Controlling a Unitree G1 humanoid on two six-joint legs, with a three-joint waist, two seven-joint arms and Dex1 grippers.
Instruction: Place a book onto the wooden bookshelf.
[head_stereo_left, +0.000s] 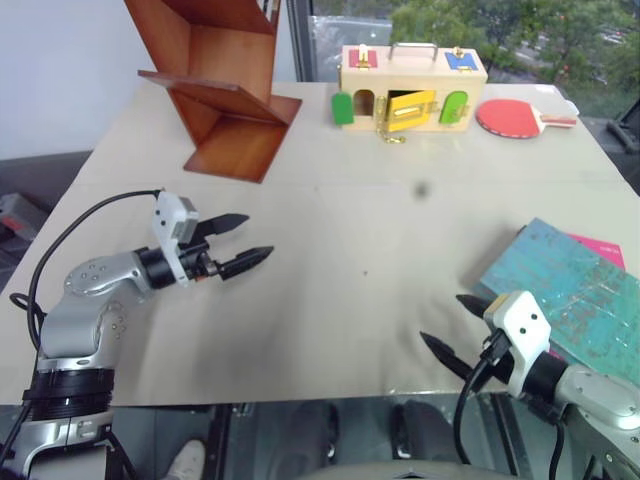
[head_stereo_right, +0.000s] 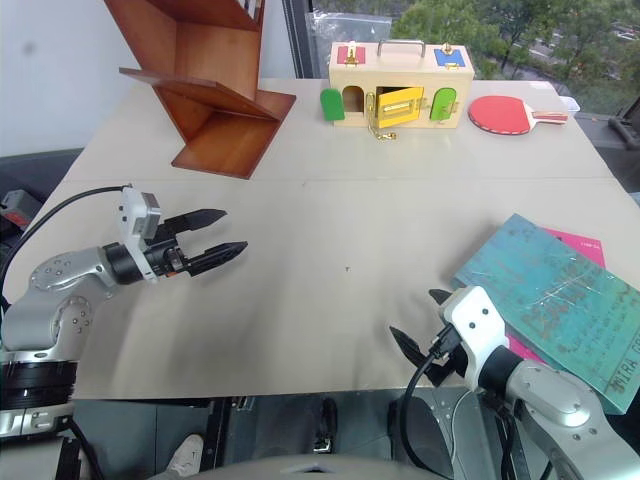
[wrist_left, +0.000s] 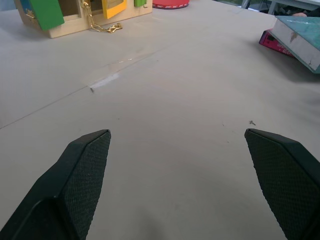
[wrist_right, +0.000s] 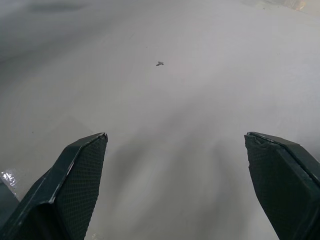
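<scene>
Pincers, left (head_stereo_left: 248, 242) and right (head_stereo_left: 452, 326), gape wide, empty, above the table

Middle of the table (head_stereo_left: 330, 240): bare, wide run from near edge to far side. Far left corner: wooden bookshelf (head_stereo_left: 222, 85), its foot on the tabletop, slanted boards overhanging. Far centre: pale latch box (head_stereo_left: 411, 87), yellow door ajar, chain trailing onto the table. Red paddle (head_stereo_left: 520, 118) just beside it. Near right: teal book (head_stereo_right: 550, 305) over a pink book (head_stereo_right: 583, 244), blocking that corner.
</scene>
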